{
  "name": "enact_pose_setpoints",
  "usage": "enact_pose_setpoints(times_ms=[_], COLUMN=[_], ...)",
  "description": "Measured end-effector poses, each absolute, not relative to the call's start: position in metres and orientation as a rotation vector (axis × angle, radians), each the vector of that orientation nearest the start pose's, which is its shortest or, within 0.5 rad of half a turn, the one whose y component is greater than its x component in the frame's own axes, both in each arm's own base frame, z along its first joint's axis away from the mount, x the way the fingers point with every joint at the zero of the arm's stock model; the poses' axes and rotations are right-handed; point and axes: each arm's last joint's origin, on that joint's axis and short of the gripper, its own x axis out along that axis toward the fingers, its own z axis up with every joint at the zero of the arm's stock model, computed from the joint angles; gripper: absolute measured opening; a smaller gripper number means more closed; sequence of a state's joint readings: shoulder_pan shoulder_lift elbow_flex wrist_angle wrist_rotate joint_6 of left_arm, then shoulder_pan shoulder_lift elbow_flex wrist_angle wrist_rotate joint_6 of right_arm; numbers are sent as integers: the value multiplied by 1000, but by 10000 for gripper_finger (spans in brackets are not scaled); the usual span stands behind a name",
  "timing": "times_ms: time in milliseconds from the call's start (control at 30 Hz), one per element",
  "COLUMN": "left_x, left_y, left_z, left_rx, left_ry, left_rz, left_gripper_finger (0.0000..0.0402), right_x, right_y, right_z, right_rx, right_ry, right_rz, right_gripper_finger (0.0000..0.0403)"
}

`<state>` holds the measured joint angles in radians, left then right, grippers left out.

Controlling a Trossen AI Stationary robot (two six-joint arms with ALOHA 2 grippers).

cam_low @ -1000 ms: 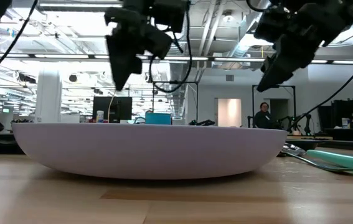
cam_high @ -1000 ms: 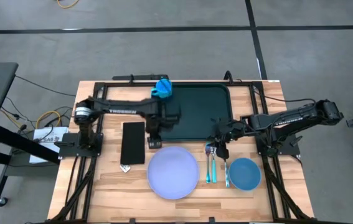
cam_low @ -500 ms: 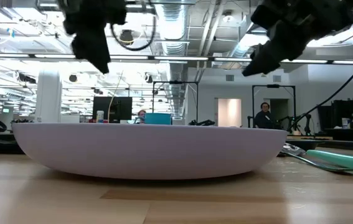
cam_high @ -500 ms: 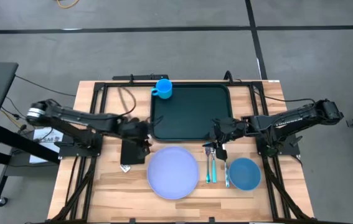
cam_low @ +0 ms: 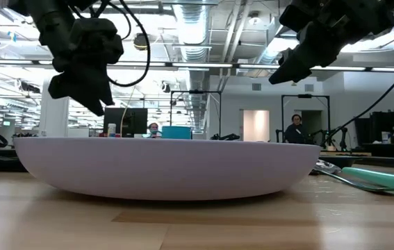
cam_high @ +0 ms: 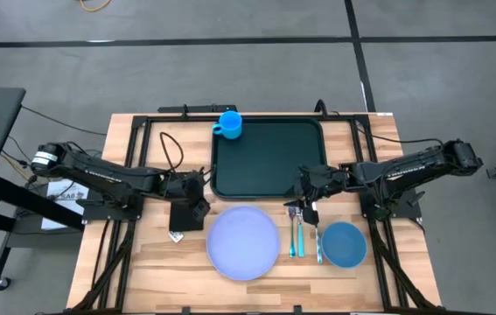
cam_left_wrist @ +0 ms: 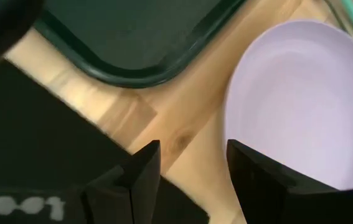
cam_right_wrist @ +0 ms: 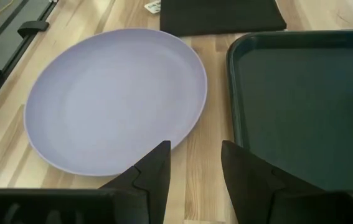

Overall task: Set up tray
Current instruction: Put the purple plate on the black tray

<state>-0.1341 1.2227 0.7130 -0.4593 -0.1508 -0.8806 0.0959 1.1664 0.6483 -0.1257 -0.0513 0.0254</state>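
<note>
The dark green tray (cam_high: 269,157) lies at the table's far middle, with a blue cup (cam_high: 229,124) at its far left corner. The lavender plate (cam_high: 243,242) rests on the wood near the tray, and it fills the low view (cam_low: 162,167). My left gripper (cam_high: 197,197) hangs open above the table between the flat black rectangle (cam_high: 186,203), the tray's near left corner (cam_left_wrist: 132,74) and the plate (cam_left_wrist: 294,106). My right gripper (cam_high: 307,197) hovers open over the tray's near right corner, above the cutlery. Its wrist view shows plate (cam_right_wrist: 114,99) and tray (cam_right_wrist: 307,93) ahead.
Three teal-handled pieces of cutlery (cam_high: 297,232) lie right of the plate, and a blue bowl (cam_high: 344,244) stands right of them. Black frame rails run along both sides of the table. People stand in the room behind (cam_low: 295,128).
My left arm has drawn back from over the tray's left edge toward the table's left side. Its gripper has come down and slightly nearer, over the black rectangle's right edge. My right gripper has shifted a little up and toward the far edge. Nothing on the table has moved.
</note>
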Motion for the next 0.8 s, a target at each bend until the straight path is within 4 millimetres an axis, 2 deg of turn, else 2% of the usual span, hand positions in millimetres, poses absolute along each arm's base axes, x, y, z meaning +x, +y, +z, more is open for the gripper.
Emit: enact_pose_setpoints(times_ms=[367,800], left_x=[245,254], left_y=[-32,-34], left_z=[181,171], left_rx=[-698,-706], left_ry=[973,989], left_rz=[350,314], left_gripper_finger=[171,171], right_x=[235,234], right_y=[24,24], right_z=[219,218], right_rx=[11,11], right_ry=[650,657], right_rz=[134,133], right_gripper_finger=[134,134])
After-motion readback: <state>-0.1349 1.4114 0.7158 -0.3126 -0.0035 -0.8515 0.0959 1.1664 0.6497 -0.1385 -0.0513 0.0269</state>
